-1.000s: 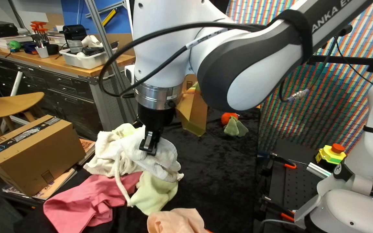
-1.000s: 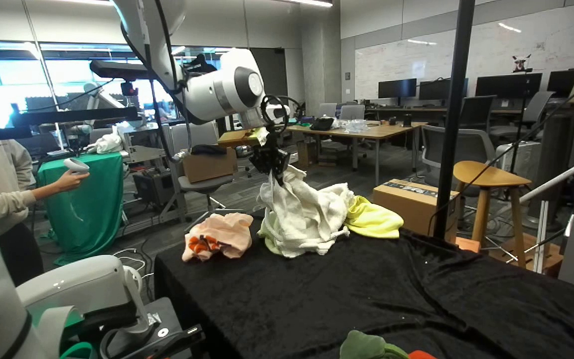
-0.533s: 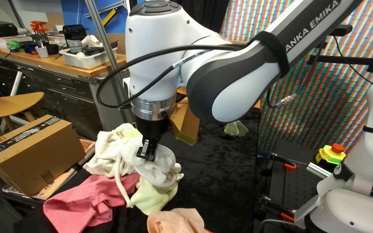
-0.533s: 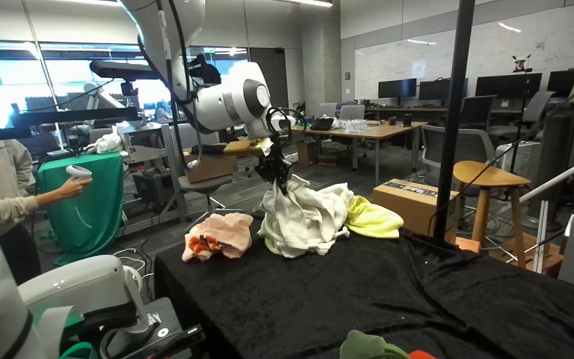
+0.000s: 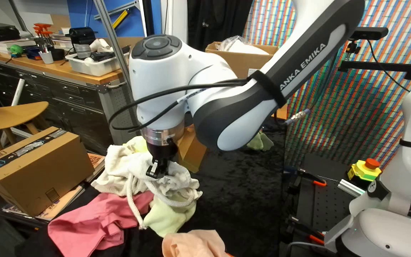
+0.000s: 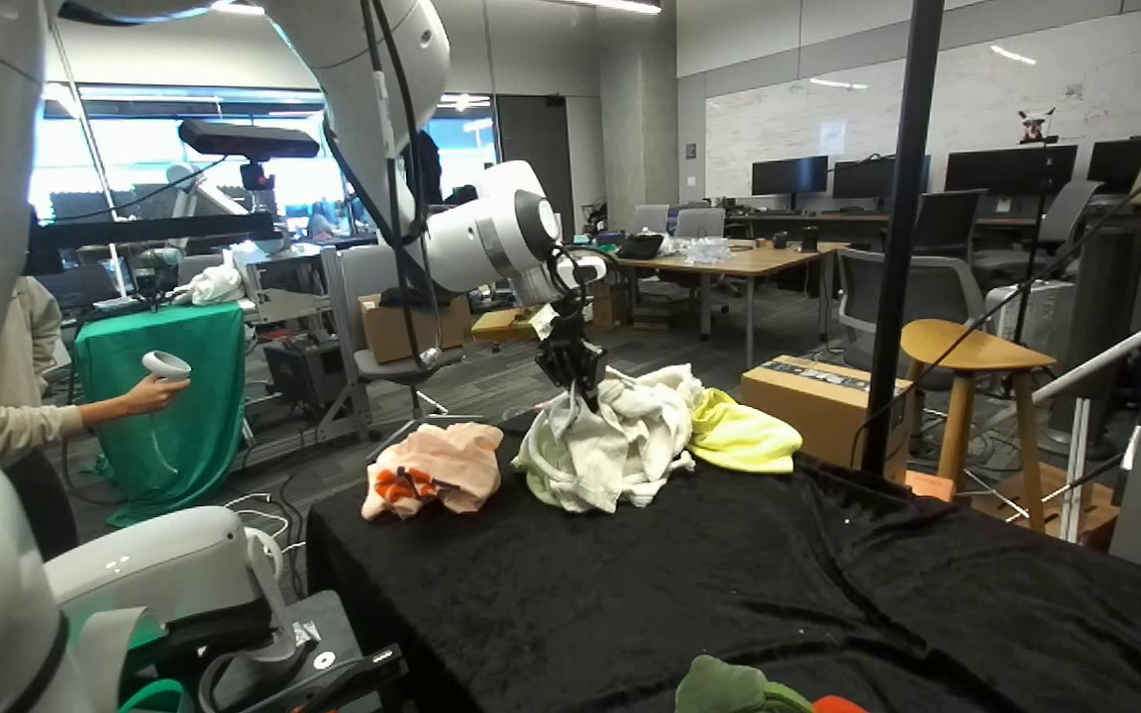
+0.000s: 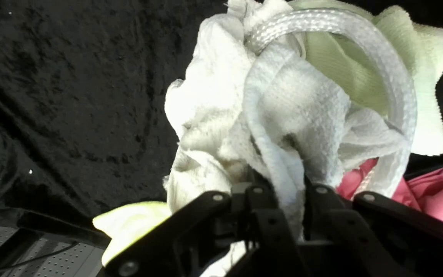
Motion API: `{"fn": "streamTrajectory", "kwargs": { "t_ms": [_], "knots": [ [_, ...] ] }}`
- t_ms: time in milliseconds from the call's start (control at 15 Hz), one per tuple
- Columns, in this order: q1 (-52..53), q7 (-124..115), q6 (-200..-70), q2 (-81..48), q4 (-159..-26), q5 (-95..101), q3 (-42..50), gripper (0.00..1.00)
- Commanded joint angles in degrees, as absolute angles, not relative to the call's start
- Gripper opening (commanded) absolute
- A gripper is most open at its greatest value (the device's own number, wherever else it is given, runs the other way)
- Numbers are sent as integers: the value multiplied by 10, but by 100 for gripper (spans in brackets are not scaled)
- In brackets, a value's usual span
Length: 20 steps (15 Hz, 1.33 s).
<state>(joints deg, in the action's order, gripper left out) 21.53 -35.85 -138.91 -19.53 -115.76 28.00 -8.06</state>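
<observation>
White cloth point(image 7: 302, 104): heaped on the worktop point(image 5: 241, 200), which is draped in black. Arm point(image 5: 234, 110): "ANKA EMIKA" legible past a strap point(image 5: 268, 89); base point(image 5: 380, 228) reads "A EMIKA". Arm blocks part of the worktop behind it in an exterior view. Box point(image 5: 37, 175) beside the worktop: printed tape, text too small to read. Books point(image 5: 97, 162) under it, lettering mostly hidden. Pink cloth point(image 5: 95, 225) and green cloth point(image 5: 170, 216) lie against the white one, which partly covers the green. Yellow cloth point(image 6: 744, 436) butts up to it. Peach cloth point(image 6: 452, 465) just beside the heap. End effector point(image 7: 285, 184): closed on a fold of the white cloth. White cord point(image 7: 404, 100) loops across the green cloth. E-stop point(image 5: 365, 171) near base.
</observation>
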Motion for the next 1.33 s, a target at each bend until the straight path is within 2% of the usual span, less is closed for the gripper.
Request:
{"fn": "streamTrajectory", "kwargs": {
  "t_ms": [0, 200, 267, 333, 400, 600, 867, 1267],
  "knots": [
    [245, -401, -1388, -238, -1122, 294, -59, 5],
    [254, -403, -1382, -248, -1115, 283, -56, 3],
    [255, -405, -1383, -247, -1115, 281, -54, 27],
    [255, -403, -1380, -246, -1114, 278, -54, 37],
    [254, -402, -1378, -239, -1117, 277, -53, 43],
    [251, -400, -1371, -223, -1120, 276, -49, 69],
    [237, -392, -1354, -172, -1133, 255, -54, 99],
    [197, -402, -1359, -84, -1174, 241, -55, 100]
  ]
}}
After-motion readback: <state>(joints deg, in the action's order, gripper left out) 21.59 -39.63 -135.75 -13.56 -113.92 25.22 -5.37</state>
